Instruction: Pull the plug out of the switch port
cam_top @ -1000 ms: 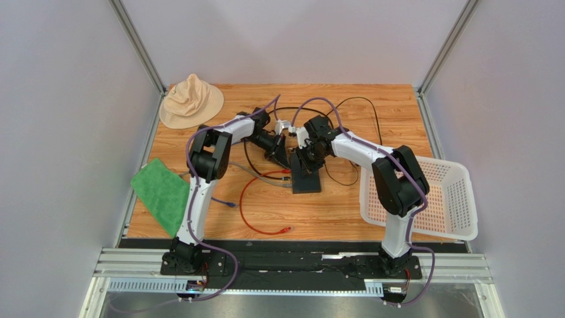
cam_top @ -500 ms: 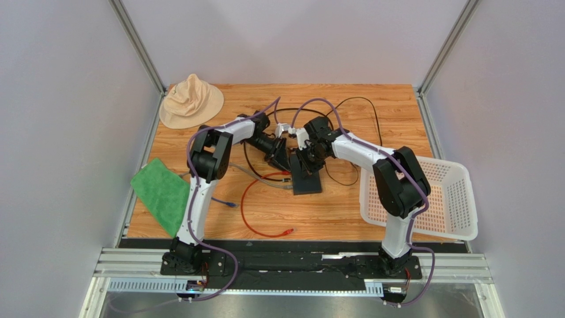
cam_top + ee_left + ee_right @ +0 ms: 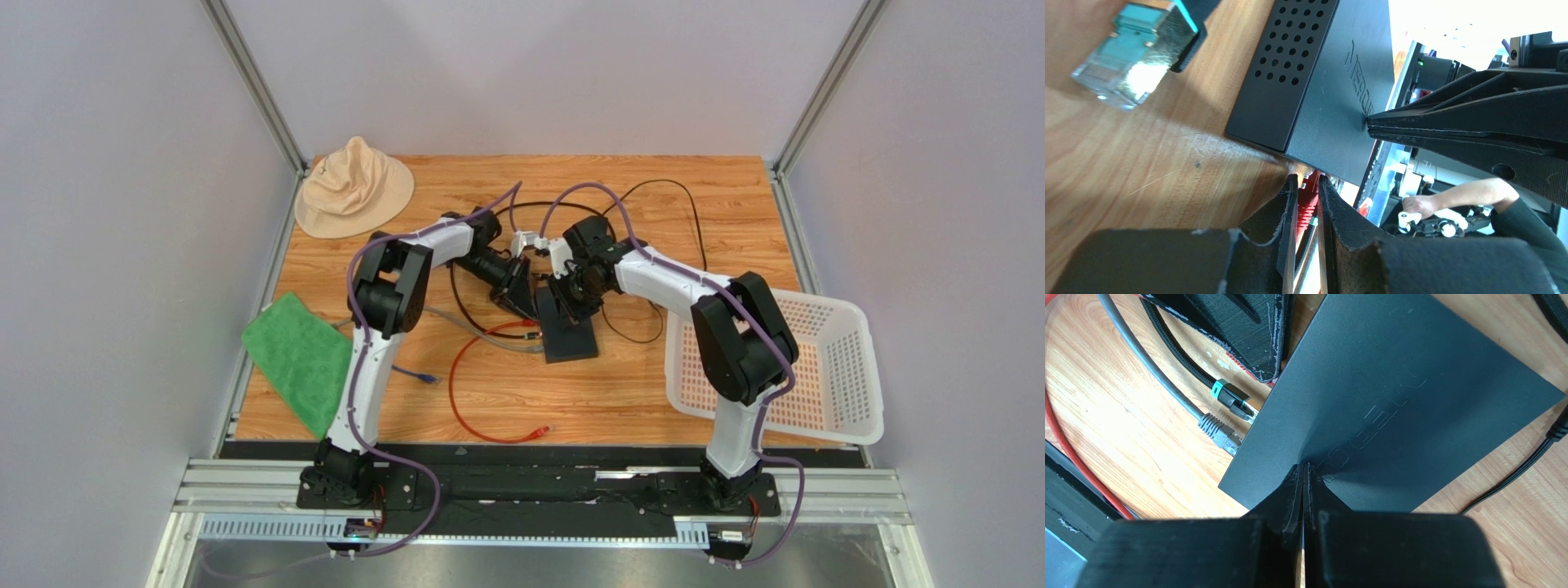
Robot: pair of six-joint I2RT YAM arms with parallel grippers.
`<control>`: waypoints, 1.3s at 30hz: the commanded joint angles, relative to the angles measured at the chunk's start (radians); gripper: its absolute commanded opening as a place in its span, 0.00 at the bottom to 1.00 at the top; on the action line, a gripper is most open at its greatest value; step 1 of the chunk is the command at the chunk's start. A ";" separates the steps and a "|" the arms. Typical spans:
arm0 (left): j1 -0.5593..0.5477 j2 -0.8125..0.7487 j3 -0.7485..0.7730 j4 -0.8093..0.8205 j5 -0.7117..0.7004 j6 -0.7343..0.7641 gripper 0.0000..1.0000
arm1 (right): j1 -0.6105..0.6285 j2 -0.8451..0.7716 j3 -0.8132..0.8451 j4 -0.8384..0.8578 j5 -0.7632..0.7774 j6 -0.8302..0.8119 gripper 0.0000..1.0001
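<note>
At the switch (image 3: 1413, 386), left jaws pinch the red plug (image 3: 1308, 205); right jaws, clenched, press its top.

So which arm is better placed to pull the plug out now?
Left. The left gripper brackets the red plug at the switch edge; the right gripper, shut, presses down on the switch's top.

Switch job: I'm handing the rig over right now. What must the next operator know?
Left gripper: closed on the red cable plug at the port edge of the flat matte-black switch box.
Right gripper: shut, tips resting on the switch's top.
Done: plug gripped, switch held down.
Left: pull the plug free; it looks not yet out of its port.
</note>
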 commanded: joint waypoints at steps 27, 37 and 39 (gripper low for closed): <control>-0.005 0.036 0.069 -0.470 0.057 0.369 0.00 | -0.001 0.047 -0.035 0.057 0.049 0.016 0.01; 0.016 0.012 0.036 -0.522 -0.062 0.445 0.00 | -0.032 0.061 0.002 0.048 0.054 0.007 0.01; 0.033 0.001 0.043 -0.516 -0.098 0.442 0.00 | -0.040 0.061 0.002 0.051 0.054 0.007 0.01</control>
